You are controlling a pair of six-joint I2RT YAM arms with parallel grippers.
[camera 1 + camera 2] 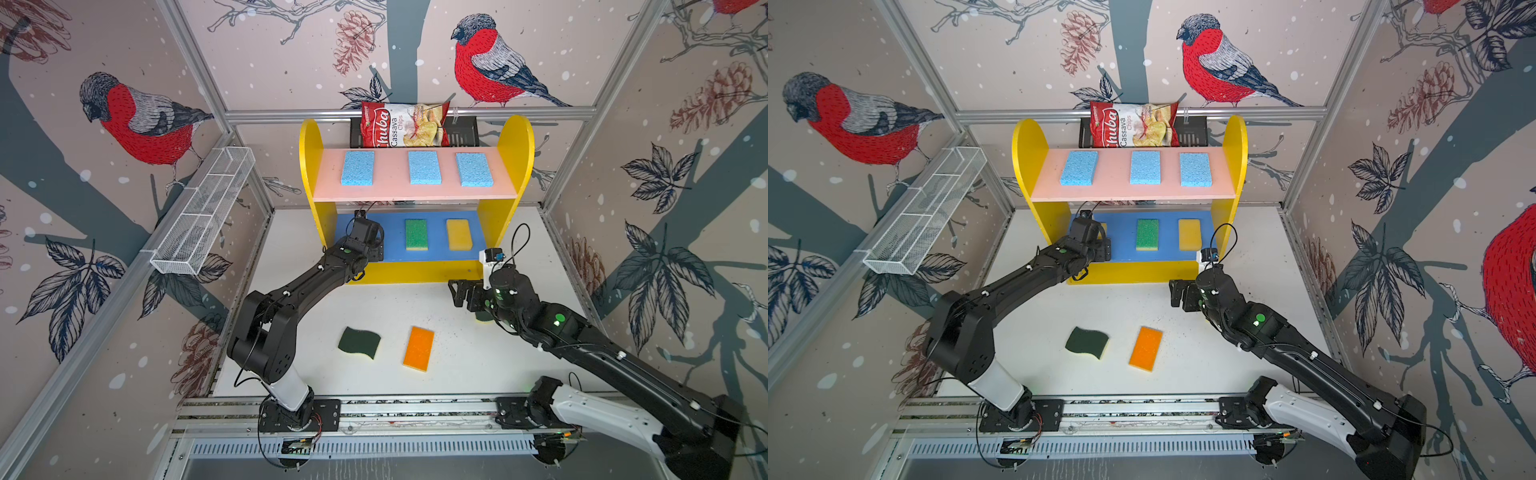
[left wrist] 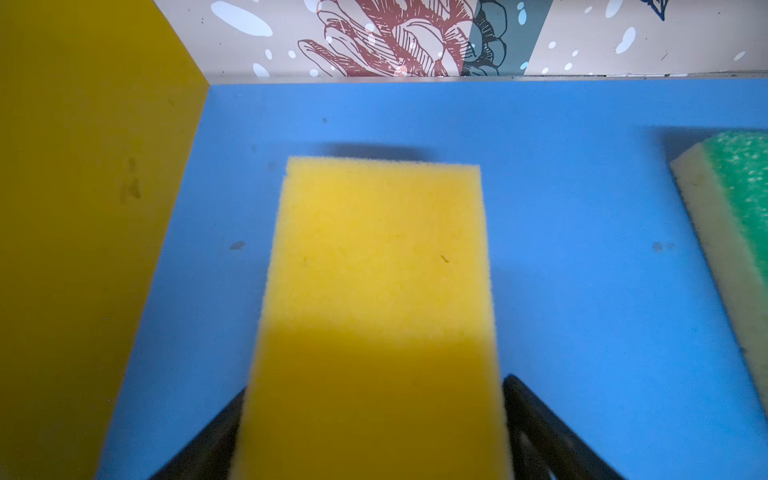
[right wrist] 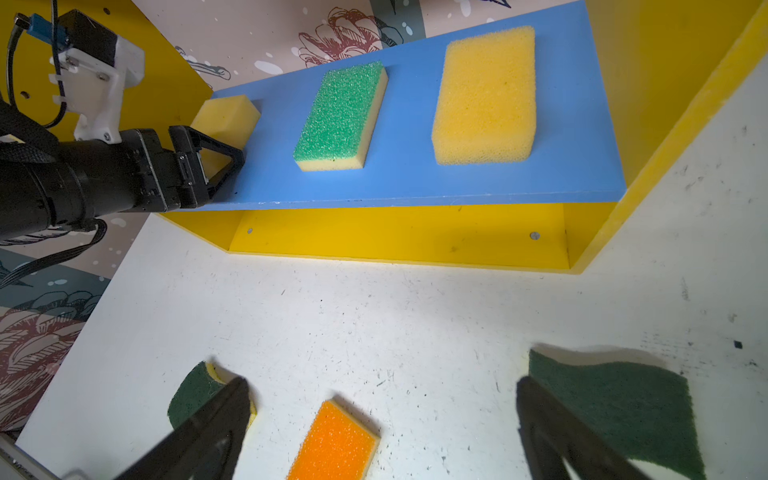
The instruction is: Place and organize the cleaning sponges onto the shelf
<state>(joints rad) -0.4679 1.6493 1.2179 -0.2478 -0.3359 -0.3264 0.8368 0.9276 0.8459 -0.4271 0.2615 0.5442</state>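
The shelf (image 1: 311,166) holds three light blue sponges (image 1: 424,167) on its pink board. On the blue board (image 1: 395,237) lie a green-topped sponge (image 1: 416,235) and a yellow sponge (image 1: 459,235). My left gripper (image 2: 374,386) reaches onto that board's left end. Both its fingers touch the sides of another yellow sponge (image 2: 382,257), low on or just over the board. My right gripper (image 3: 382,386) hangs open above the table. Below it lie an orange-topped sponge (image 3: 336,440) and two wavy dark green sponges (image 3: 615,407) (image 3: 193,392).
A red chips bag (image 1: 405,124) stands in a black rack (image 1: 461,133) behind the shelf. A white wire basket (image 1: 203,212) hangs on the left wall. The shelf's yellow base (image 1: 415,272) sits on the white table, and the arms' rail (image 1: 374,409) runs along the front.
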